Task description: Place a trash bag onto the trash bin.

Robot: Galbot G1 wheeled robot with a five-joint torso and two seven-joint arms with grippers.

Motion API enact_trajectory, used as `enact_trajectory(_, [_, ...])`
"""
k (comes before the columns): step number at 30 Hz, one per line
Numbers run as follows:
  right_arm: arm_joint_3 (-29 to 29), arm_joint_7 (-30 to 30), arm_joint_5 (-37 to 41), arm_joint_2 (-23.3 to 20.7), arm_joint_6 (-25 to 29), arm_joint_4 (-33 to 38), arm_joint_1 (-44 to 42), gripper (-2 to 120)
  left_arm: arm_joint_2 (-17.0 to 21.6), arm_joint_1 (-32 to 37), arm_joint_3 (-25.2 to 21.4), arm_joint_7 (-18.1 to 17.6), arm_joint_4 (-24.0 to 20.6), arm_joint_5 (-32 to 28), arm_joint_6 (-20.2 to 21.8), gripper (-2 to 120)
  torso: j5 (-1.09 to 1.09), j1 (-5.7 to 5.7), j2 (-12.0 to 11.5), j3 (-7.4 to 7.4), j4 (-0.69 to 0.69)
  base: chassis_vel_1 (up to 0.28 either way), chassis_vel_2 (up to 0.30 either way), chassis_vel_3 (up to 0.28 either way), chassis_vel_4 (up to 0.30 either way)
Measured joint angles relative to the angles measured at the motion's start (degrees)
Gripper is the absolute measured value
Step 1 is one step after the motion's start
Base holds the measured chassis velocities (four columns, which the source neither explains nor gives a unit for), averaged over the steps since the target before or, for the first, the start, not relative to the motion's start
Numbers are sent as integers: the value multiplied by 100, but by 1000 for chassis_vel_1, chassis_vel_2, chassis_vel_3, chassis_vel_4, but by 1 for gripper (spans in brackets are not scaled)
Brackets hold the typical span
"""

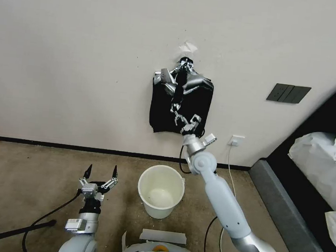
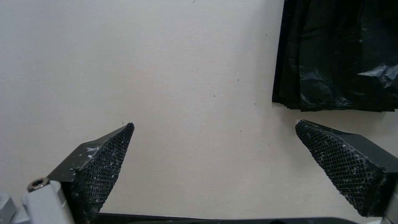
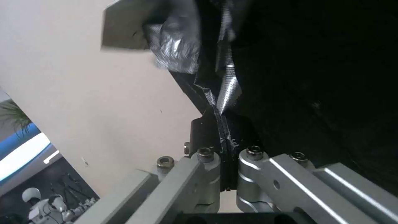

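Head view: the trash bin (image 1: pixel 161 192) stands on the floor below the black bundle of bags (image 1: pixel 181 103) hanging on the wall; the right gripper (image 1: pixel 186 124) reaches above the bin to the bundle's front, the left gripper (image 1: pixel 100 174) idles beside the bin, spread wide. Left wrist view: its fingers (image 2: pixel 104 161) gape below the bundle (image 2: pixel 338 56). Right wrist view: pads (image 3: pixel 209 130) are pinched tight on the trash bag (image 3: pixel 224 93), a thin strip against the bundle.

No readable text, label, brand, number or sign in any view. Small label plate on left arm wrist (image 1: pixel 75 224): marks too small to make out. Dark wall switch panel (image 1: pixel 288 93): blank. White wall socket (image 1: pixel 236 140): no legible marking. Tape strip on robot base (image 1: pixel 163 236): blank.
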Motion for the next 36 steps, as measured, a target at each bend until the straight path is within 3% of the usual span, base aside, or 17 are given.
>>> enact_trajectory(24, [81, -122, -833, -393, 0, 1010, -1298, 0, -19, 14, 228, 6, -77, 75, -32, 100, 0, 0, 0, 0, 0, 0, 0, 0, 0])
enact_trajectory(36, [95, -260, -1626, -693, 70, 1383, -1969, 0, -2, -34, 379, 11, -75, 108, -48, 100, 0, 0, 0, 0, 0, 0, 0, 0, 0])
